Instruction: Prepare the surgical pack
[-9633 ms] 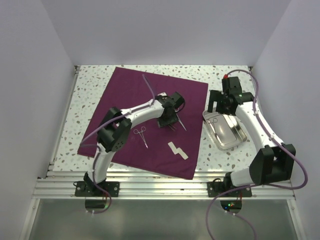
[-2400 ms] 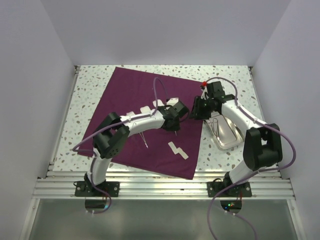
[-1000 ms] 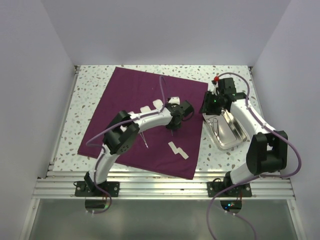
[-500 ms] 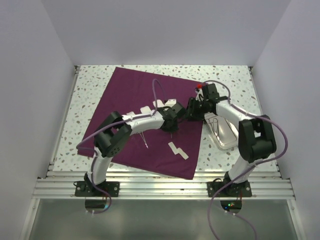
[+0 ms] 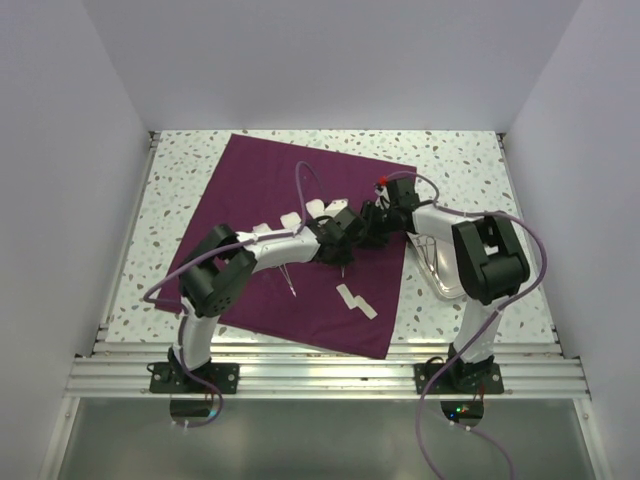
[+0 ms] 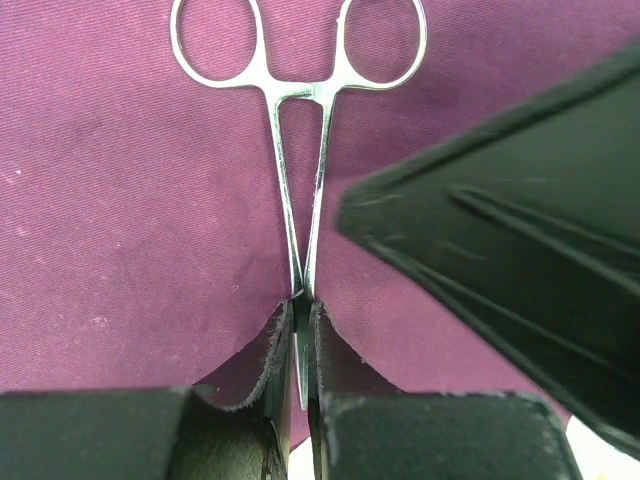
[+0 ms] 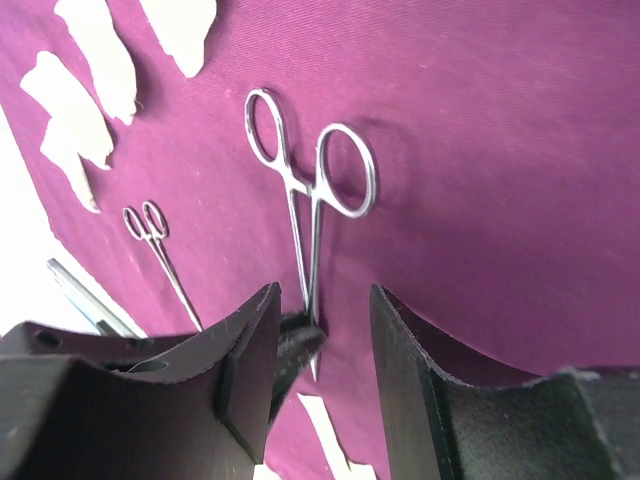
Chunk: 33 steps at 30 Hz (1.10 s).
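The surgical pack's purple cloth (image 5: 260, 190) lies spread flat, not folded. My left gripper (image 6: 301, 312) is shut on the tips of a metal clamp (image 6: 296, 150), whose ring handles point away from it just above the cloth. Close beside it, my right gripper (image 7: 320, 312) stands open, its fingers (image 7: 408, 370) straddling the same clamp (image 7: 312, 215) without touching it. In the top view both grippers meet over the cloth's right half, left gripper (image 5: 343, 256) and right gripper (image 5: 364, 233). A second clamp (image 5: 288, 279) and white gauze pieces (image 5: 355, 299) lie on the cloth.
More gauze squares (image 5: 290, 218) sit on the cloth behind the left arm. A silver metal tray (image 5: 447, 283) stands right of the cloth, partly hidden by the right arm. White walls enclose the speckled table (image 5: 170, 170).
My right arm has swung left from above the tray to over the cloth, right beside the left gripper. The left gripper has closed on the clamp.
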Motion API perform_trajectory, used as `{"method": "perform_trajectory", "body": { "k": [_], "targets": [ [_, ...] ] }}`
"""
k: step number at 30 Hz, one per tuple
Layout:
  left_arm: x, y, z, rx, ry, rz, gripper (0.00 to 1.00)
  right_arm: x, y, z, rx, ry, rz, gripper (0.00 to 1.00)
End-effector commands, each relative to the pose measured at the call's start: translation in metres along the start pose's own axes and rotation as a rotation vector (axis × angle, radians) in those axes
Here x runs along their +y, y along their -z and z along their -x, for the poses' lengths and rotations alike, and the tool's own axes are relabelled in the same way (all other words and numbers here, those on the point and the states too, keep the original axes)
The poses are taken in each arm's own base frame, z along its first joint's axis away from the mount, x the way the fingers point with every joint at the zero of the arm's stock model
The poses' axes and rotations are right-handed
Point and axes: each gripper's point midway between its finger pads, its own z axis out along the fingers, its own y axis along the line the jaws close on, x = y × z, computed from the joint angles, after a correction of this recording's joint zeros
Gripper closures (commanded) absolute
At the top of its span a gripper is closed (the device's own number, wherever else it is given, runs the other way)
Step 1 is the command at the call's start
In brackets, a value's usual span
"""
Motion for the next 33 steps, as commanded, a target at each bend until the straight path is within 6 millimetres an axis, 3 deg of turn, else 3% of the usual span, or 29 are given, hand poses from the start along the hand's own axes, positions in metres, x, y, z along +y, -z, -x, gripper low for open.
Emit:
{"method": "perform_trajectory", "body": {
  "k": [1,14,18,22,24,27,28,33],
  "targets": [
    [0.007,0.001,-0.017,0.059,-0.029,-0.007,1.0,0.013,-0.012,0.001,0.0,-0.001,0.06,0.55],
    [0.007,0.004,-0.017,0.054,-0.025,-0.028,1.0,0.02,-0.032,-0.01,0.022,0.014,0.067,0.64],
    [0.006,0.006,-0.018,0.056,-0.029,-0.037,1.0,0.016,-0.032,-0.01,0.017,0.019,0.045,0.77],
    [0.004,0.011,-0.017,0.047,-0.034,-0.065,1.0,0.02,-0.029,-0.006,0.01,0.045,0.037,1.0],
    [0.001,0.018,-0.012,0.029,-0.04,-0.084,0.95,0.024,-0.026,-0.003,0.014,0.075,0.035,1.0],
    [0.0,0.036,-0.001,-0.004,-0.034,-0.114,0.78,0.028,-0.019,0.0,0.011,0.107,0.019,1.0],
    [0.0,0.05,0.006,-0.031,-0.028,-0.131,0.71,0.035,-0.01,0.004,-0.011,0.132,0.029,1.0],
    [0.023,0.086,0.032,-0.102,0.011,-0.172,0.62,0.049,0.018,0.013,-0.029,0.201,-0.002,1.0]
  ]
}}
